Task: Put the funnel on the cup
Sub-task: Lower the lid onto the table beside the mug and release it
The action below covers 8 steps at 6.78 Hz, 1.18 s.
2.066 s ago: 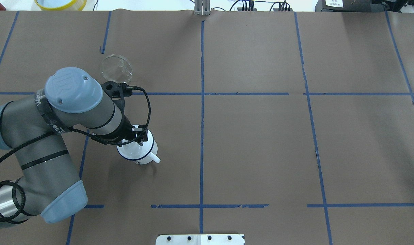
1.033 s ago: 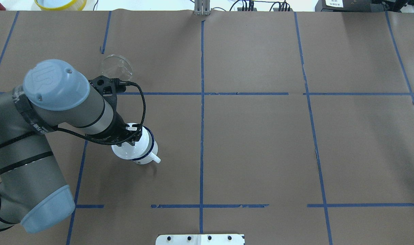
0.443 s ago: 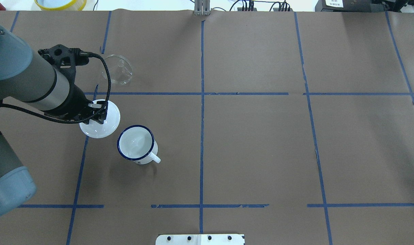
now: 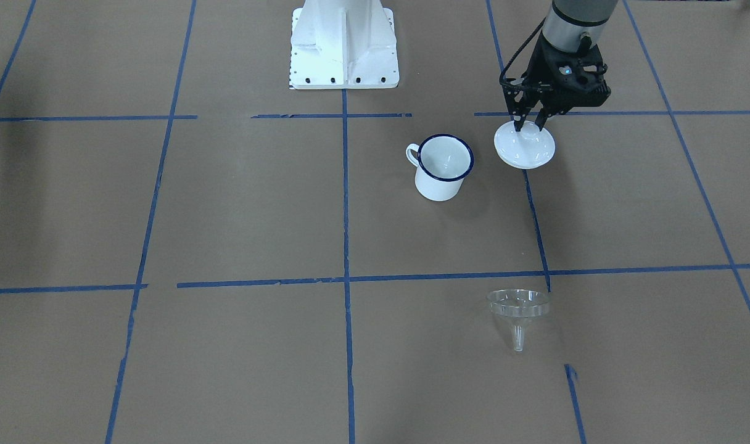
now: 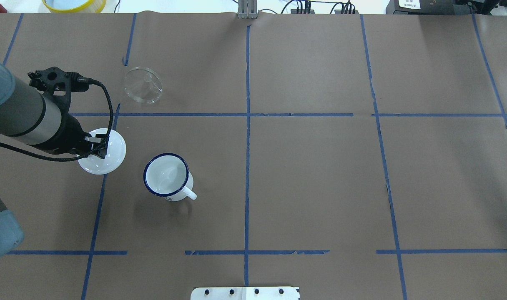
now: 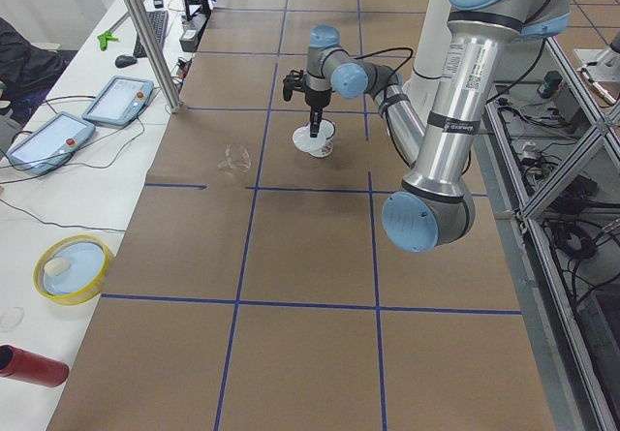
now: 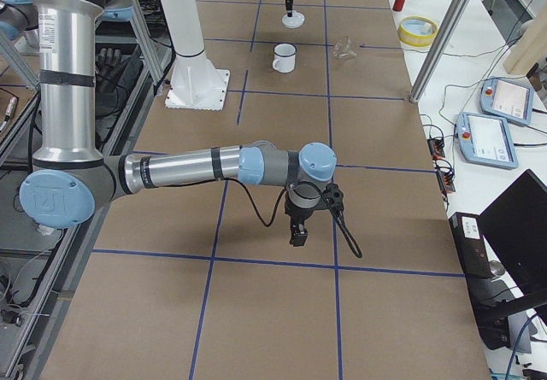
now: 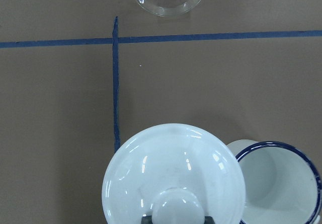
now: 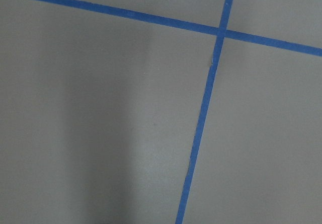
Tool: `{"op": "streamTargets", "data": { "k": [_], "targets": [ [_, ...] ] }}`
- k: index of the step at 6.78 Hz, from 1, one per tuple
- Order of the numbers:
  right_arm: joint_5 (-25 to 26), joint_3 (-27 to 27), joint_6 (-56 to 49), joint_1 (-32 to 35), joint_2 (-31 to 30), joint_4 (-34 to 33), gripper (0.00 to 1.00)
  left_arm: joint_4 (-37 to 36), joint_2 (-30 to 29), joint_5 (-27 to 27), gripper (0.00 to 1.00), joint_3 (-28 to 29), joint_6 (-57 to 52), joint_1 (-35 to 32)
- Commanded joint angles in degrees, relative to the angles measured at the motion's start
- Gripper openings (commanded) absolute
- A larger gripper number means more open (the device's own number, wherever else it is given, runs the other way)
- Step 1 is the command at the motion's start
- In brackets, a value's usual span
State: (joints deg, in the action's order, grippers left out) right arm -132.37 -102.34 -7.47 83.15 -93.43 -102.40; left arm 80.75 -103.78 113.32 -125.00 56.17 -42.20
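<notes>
Our left tool (image 4: 528, 126) is clenched on the knob (image 8: 178, 206) of the round white lid (image 4: 525, 150). Just beside that tool we see the cup (image 4: 440, 166), upright on the bench (image 4: 227, 203), its mouth open and apart from the lid. Farther out from the tool, the funnel (image 4: 517, 305) rests on the bench, well apart from the cup. Far off, our right tool (image 7: 297, 236) hangs over the bench; it is empty, but we cannot tell whether it is open or closed.

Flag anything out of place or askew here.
The funnel seems to lie tipped on its side, apart from the cup. The left gripper holds a lid by its knob beside the cup. Nothing looks spilled or broken.
</notes>
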Motion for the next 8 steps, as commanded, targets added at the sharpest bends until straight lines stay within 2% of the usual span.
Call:
{"op": "streamTargets", "data": {
  "k": [1,3,5,7,8],
  "targets": [
    [0.00,-0.05,0.00,0.00,0.00,0.01,1.00,10.18,1.38,-0.03,0.00,9.29,0.16,0.45],
    [0.00,-0.05,0.00,0.00,0.00,0.01,1.00,15.99,1.30,-0.03,0.00,14.77,1.21,1.32],
    [0.00,-0.05,0.00,0.00,0.00,0.01,1.00,16.80,-0.36,-0.03,0.00,18.72,1.13,1.85],
    [0.00,0.04,0.00,0.00,0.00,0.01,1.00,18.56,-1.17,0.06,0.00,20.15,0.96,1.86],
    [0.00,0.04,0.00,0.00,0.00,0.01,1.00,18.82,-1.60,0.06,0.25,21.28,0.78,1.94]
  ]
}}
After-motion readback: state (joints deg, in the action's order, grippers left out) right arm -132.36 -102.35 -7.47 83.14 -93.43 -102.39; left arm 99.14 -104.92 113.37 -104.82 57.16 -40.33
